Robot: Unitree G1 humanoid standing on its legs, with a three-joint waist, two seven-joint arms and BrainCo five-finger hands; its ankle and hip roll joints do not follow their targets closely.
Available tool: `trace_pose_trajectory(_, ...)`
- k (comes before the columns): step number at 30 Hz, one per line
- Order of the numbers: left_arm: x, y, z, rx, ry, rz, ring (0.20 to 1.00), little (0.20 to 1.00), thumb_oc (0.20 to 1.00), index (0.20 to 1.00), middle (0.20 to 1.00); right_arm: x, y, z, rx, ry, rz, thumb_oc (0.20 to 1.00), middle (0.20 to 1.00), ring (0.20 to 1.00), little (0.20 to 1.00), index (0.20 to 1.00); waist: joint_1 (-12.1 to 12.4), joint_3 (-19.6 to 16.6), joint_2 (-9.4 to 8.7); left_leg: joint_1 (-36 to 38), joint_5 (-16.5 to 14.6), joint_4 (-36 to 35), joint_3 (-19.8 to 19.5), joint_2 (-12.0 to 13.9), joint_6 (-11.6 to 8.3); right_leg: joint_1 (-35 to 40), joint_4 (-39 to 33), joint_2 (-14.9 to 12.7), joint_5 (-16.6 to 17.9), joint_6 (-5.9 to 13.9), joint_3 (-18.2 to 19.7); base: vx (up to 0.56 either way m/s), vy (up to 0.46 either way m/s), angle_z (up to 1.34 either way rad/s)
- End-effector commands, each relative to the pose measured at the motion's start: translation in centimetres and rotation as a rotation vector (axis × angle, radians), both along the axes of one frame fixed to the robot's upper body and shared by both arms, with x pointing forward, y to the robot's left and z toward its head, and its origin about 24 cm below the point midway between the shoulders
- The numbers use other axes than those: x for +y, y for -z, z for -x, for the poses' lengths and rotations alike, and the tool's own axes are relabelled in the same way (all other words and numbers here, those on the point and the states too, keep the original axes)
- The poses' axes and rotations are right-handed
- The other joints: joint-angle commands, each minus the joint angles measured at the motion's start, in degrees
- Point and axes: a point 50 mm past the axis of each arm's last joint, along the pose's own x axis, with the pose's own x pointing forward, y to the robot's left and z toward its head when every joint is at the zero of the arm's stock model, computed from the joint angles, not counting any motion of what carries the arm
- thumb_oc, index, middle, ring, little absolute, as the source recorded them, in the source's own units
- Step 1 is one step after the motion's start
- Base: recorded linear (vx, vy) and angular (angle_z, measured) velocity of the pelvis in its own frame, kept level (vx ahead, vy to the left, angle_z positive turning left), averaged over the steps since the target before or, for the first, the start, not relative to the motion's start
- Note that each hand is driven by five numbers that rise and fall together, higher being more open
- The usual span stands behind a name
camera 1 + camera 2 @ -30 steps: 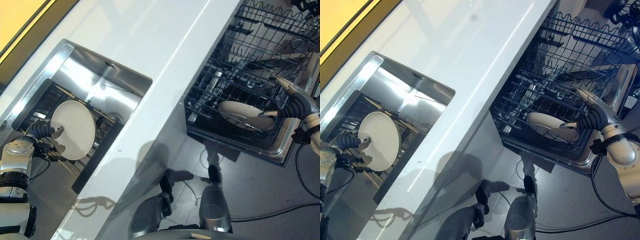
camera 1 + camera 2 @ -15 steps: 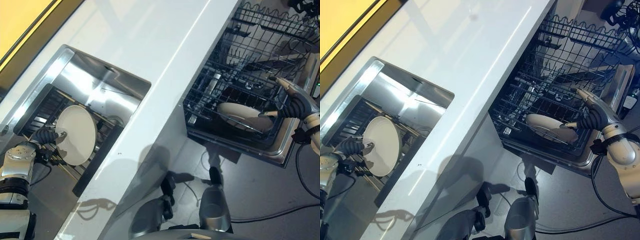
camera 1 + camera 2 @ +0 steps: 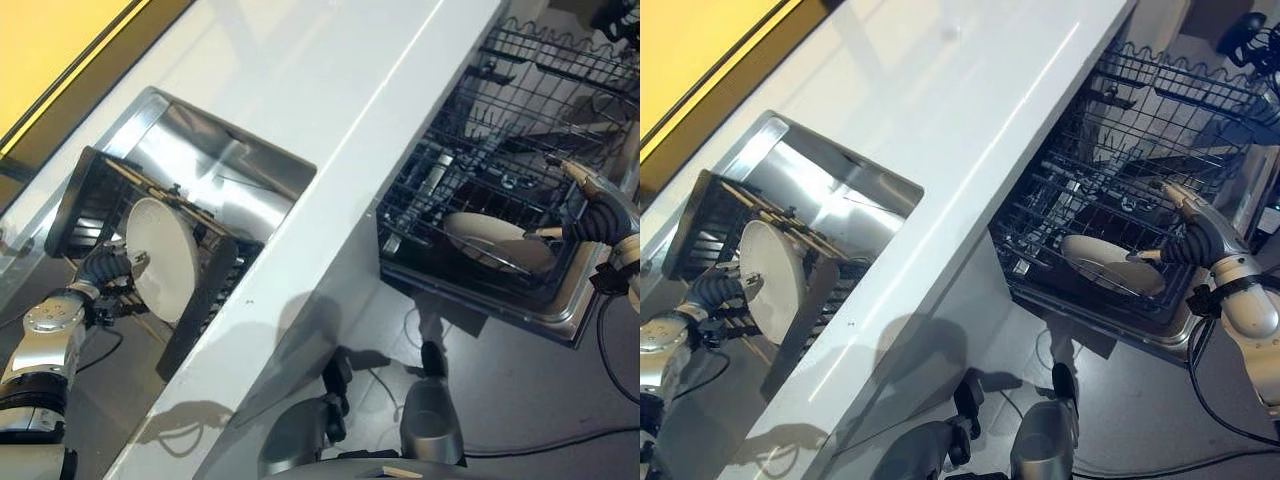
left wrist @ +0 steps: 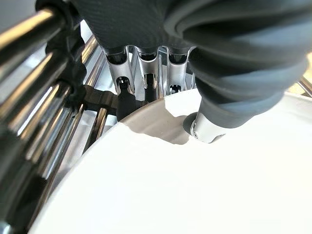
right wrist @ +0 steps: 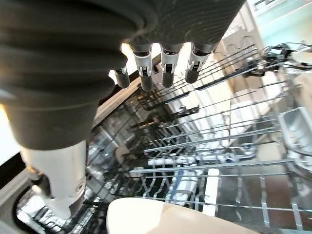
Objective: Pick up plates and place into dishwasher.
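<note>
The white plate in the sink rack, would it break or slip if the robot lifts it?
The white plate looks hard and glossy, so it is probably stiff, breakable and a bit slippery. It stands on edge in the drying rack, so it could tip. The left hand pinches only its rim.

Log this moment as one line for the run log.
left hand: pinching round white plate in sink rack | right hand: open beside cream plate in dishwasher's lower basket

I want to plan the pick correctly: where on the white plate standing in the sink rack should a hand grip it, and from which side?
Grip the white plate at its rim, from the robot's side. It stands on edge in the dish rack, so only the rim is free. The left hand pinches it there, thumb on the face, fingers behind.
</note>
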Motion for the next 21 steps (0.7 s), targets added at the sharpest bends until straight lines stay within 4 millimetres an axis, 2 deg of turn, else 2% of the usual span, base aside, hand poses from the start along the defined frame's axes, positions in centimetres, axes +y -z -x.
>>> trace_pose_trajectory(1, -0.7, -3.9, -0.5, -0.274, 0.032, 0.027, 0.2, 0.2, 0.2, 0.2, 0.2, 0.8, -1.1, 0.4, -0.107, -0.039, 0.005, 1.0, 1.0, 1.0, 1.0, 1.0, 1.7, -6.6, -3.83, -2.4, -3.1, 3.6, -1.7, 1.1, -2.31, -4.1, 8.6, -3.3, -3.2, 0.36, -1.2, -0.02, -0.098, 0.07)
trace_pose_trajectory(9, -0.8, -4.9, 0.3, -0.352, -0.001, -0.009, 0.2, 0.2, 0.2, 0.2, 0.2, 1.1, 0.0, 0.5, -0.094, -0.036, -0.025, 1.0, 1.0, 1.0, 1.0, 1.0, 3.5, -8.8, -4.9, -1.7, -2.9, 3.0, -1.6, 2.1, -2.83, -2.6, 7.0, -3.3, -2.8, 0.84, -3.7, -0.01, -0.1, 0.04)
trace_pose_trajectory(21, 0.2, -4.2, 1.6, -0.276, -0.006, -0.043, 0.2, 0.2, 0.2, 0.2, 0.2, 0.6, 0.7, 1.2, -0.075, -0.018, -0.043, 1.0, 1.0, 1.0, 1.0, 1.0, 3.9, -11.2, -4.89, -0.2, -2.5, 1.8, -1.7, 3.4, -3.59, -0.9, 5.4, -2.7, -2.6, 0.98, -4.8, 0.0, -0.06, 0.02)
